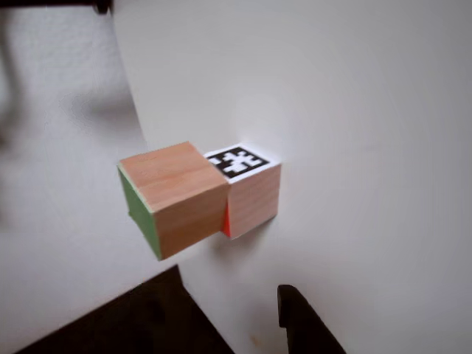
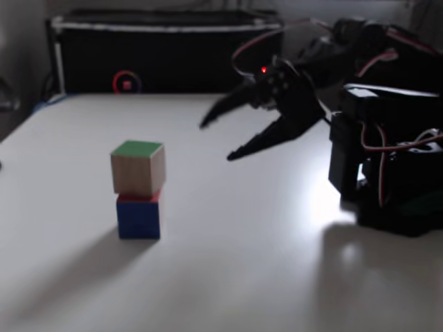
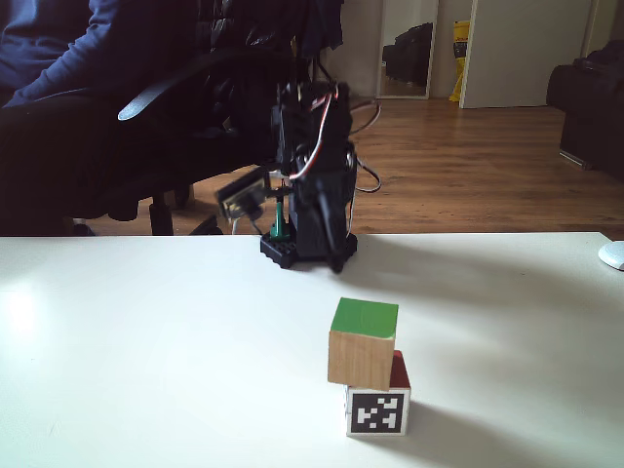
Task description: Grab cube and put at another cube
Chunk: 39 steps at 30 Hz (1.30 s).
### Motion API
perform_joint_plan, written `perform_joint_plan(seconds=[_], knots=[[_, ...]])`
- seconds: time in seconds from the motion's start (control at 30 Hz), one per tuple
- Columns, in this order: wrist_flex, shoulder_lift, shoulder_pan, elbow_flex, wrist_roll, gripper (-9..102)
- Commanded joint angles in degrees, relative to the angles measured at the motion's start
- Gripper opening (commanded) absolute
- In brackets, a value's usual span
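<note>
Green-topped cube (image 3: pixel 363 342) sits on marker cube (image 3: pixel 378 408), overhanging toward left in a fixed view, stack near front edge of white bench (image 3: pixel 146 341). In a fixed view green-topped cube (image 2: pixel 138 167) rests on marker cube (image 2: pixel 138 216), blue side showing. Pincer (image 2: pixel 215 141) farther back, raised above bench, well apart from stack, fingers spread, empty. Arm base (image 3: pixel 307 244) at far edge.

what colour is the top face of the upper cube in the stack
Bright green: the top face of the cube shows best in a fixed view.
</note>
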Motion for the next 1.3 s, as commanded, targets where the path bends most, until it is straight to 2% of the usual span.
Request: perform_joint_plan(seconds=[0.0,0.17,0.47,0.6,1.27], knots=[[0.62,1.58,3.08,1.67,-2.72,13],[1.67,1.58,5.27,4.83,-4.57,0],[5.10,1.58,7.82,6.50,-7.47,0],[10.20,1.58,8.17,5.45,-9.23,0],[10.46,1.49,9.40,5.36,-9.76,1]])
